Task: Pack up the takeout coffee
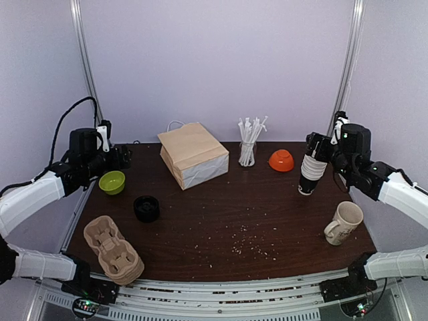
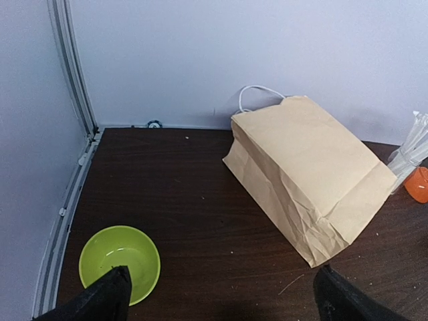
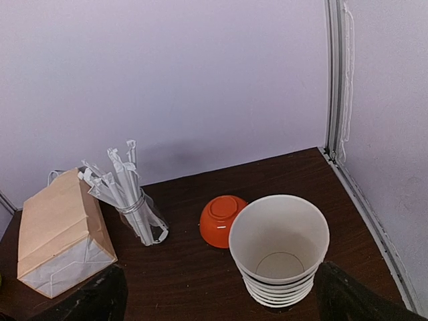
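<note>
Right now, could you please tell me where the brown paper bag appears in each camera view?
Top external: the brown paper bag lies at the back of the table, left of centre.
Left wrist: the bag fills the right half.
Right wrist: the bag sits at lower left.
Shared landmark: the orange bowl, near the straws.

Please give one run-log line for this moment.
left gripper: open, empty | right gripper: open, empty | takeout coffee: upright, untouched | paper bag: lying on side
</note>
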Robot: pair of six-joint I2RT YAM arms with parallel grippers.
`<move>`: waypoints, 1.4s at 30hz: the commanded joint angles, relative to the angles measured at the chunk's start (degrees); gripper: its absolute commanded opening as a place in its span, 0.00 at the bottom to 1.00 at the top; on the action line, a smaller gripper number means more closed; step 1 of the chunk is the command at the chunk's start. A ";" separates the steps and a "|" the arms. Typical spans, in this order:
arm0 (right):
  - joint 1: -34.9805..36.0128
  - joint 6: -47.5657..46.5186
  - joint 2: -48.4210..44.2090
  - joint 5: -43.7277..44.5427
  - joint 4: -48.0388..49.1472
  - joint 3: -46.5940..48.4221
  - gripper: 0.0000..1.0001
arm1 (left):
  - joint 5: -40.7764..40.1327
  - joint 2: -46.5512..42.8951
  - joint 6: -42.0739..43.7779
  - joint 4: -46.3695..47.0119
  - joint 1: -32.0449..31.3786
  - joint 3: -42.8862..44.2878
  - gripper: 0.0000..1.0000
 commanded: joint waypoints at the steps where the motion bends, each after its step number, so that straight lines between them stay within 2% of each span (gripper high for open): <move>1: 0.26 -0.46 -0.84 -3.95 2.21 -0.38 1.00 | -2.88 -1.40 -1.40 3.32 0.60 -0.28 0.98; 5: 3.33 -1.49 -0.07 -5.62 -0.15 1.76 1.00 | -3.06 -1.56 -1.79 3.69 0.65 -0.86 0.98; 9: 8.56 -0.76 2.77 -5.89 -2.17 3.92 1.00 | 1.42 0.67 -2.50 3.96 0.71 0.27 0.98; 13: 11.33 2.71 6.09 -7.34 -0.05 3.08 0.99 | 6.49 9.16 -7.56 -0.39 0.81 7.67 0.98; 17: 12.29 7.32 9.54 -9.78 2.78 2.34 0.96 | 12.91 20.05 -13.45 -4.97 0.79 17.03 0.91; 25: 14.45 9.85 15.25 -13.27 3.83 4.33 0.91 | 18.95 33.21 -21.73 -2.60 0.84 25.55 0.84; 33: 16.18 11.73 23.77 -15.13 3.38 9.75 0.87 | 21.74 43.54 -22.85 -4.10 2.37 35.34 0.79; 38: 16.30 12.24 25.67 -13.14 3.20 11.82 0.86 | 23.36 44.34 -20.83 -4.14 2.42 36.57 0.78; 42: 16.25 12.33 30.28 -15.81 2.34 16.67 0.85 | 21.71 43.30 -17.83 -5.30 2.47 35.67 0.78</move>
